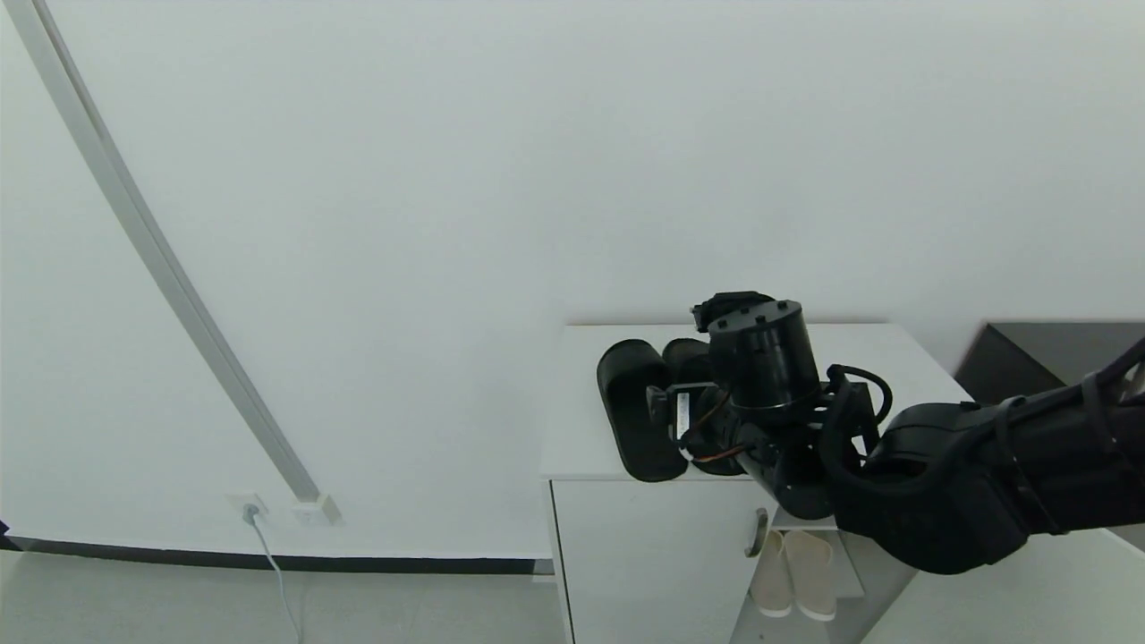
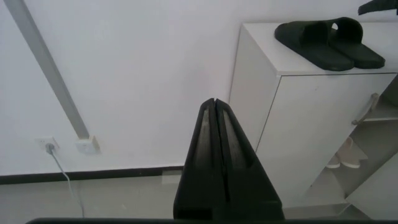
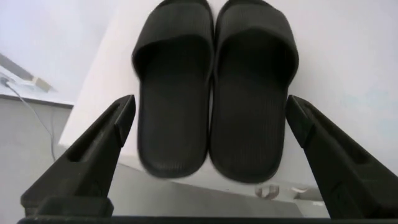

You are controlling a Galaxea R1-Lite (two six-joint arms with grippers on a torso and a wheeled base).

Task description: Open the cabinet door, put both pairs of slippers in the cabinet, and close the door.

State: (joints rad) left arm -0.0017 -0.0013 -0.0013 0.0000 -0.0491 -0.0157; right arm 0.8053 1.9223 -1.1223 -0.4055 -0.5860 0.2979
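Note:
A pair of black slippers (image 1: 631,420) lies side by side on top of the white cabinet (image 1: 644,572), heels at its front edge. My right gripper (image 3: 210,102) is open just in front of them, one finger (image 3: 93,155) on each side of the black slippers (image 3: 211,87), not touching. The cabinet's right side stands open, and a pair of pale slippers (image 1: 792,572) sits on a shelf inside. My left gripper (image 2: 215,124) is shut and empty, held low to the left of the cabinet (image 2: 298,124), with the black slippers (image 2: 329,42) above it.
The left cabinet door is closed, with a metal handle (image 1: 759,532) at its edge. A grey conduit (image 1: 161,259) runs down the white wall to a socket with a cable (image 1: 250,512). A dark piece of furniture (image 1: 1029,358) stands right of the cabinet.

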